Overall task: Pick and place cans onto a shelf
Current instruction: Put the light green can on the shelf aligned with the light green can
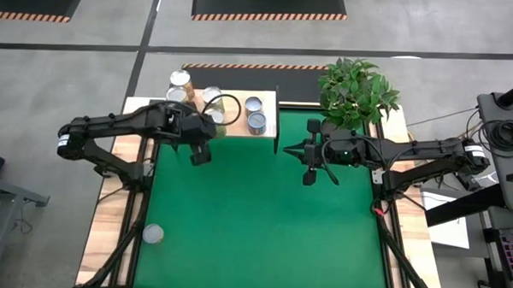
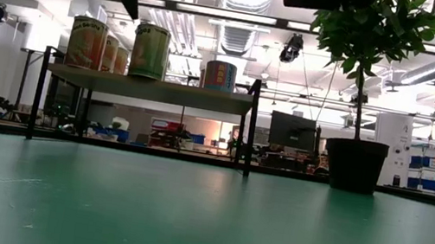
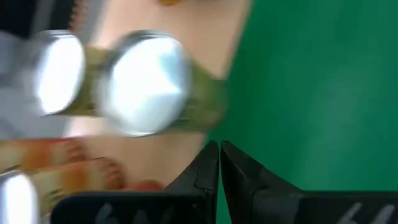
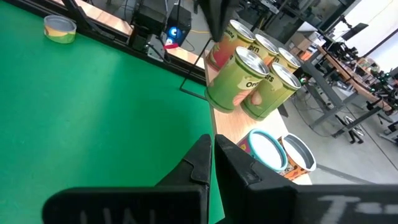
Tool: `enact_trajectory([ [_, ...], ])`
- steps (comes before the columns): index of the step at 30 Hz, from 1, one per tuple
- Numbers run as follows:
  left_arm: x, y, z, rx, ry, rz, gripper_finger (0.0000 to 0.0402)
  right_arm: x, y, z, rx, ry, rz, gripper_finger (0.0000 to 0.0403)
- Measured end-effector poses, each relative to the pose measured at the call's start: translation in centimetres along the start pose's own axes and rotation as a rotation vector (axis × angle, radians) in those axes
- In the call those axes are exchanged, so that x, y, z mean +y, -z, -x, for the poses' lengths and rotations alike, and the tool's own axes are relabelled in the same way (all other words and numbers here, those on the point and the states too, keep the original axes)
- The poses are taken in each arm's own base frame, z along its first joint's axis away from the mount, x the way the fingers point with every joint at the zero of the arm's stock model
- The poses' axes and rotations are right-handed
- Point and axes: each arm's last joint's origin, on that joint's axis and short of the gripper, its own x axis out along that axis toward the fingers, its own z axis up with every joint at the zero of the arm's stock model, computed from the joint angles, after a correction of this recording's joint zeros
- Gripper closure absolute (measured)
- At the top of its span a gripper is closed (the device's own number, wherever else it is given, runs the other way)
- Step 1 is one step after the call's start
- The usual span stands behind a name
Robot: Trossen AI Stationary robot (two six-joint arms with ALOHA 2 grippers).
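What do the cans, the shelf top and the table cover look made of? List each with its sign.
Small cylindrical cans: apparently metal, with bright silvery lids that glint, and printed green or orange paper-like labels.
Light rectangular shelf top: looks like pale wood, matt and tan, on thin black legs that are probably metal.
Green table cover: seems a soft matt mat, even in colour with only faint sheen.
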Motion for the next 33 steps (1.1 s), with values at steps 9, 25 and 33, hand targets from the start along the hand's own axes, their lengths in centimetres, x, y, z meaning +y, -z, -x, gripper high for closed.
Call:
enact_trajectory([
  [9,0.2,-0.4,-0.2,-0.041,-0.1,0.051,0.0402,0.0,0.0,0.0,0.0,0.0,0.001,0.0394],
  [25,1.3,-1.6,0.0,-0.111,-0.33,-0.05,0.0402,0.0,0.0,0.0,0.0,0.0,0.004,0.0394],
  [33,2.5,-1.3,-0.8,-0.069,-0.312,0.061,0.0402,0.0,0.1,0.0,0.005,-0.003,0.002,0.0394],
])
